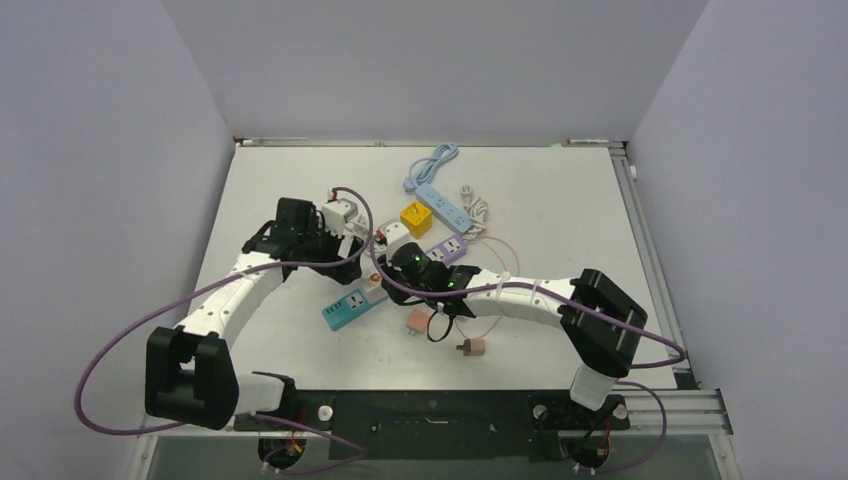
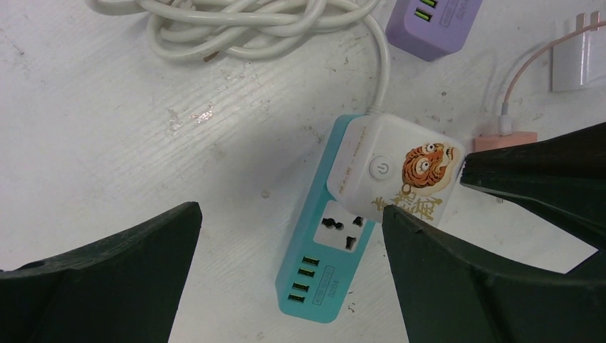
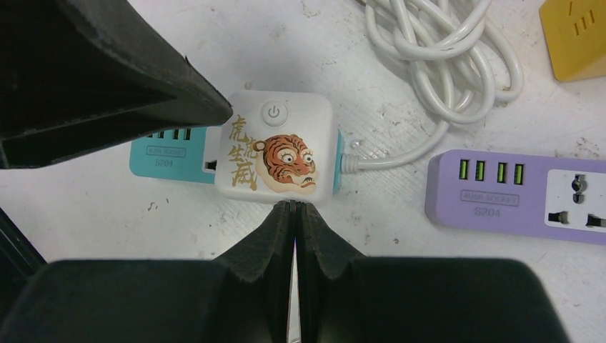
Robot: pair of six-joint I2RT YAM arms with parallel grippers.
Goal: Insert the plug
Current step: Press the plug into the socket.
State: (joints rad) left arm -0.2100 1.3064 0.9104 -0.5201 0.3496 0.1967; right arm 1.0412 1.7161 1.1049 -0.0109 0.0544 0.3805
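Plug [image 3: 275,157] sits atop teal strip [image 3: 161,153], touching right tool [image 3: 294,207]'s closed tips.

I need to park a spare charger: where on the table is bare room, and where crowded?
Bare: the far right, between the blue strip and the rail; also the far left corner. Crowded: the middle, around the teal strip, purple strip, left gripper and right gripper.
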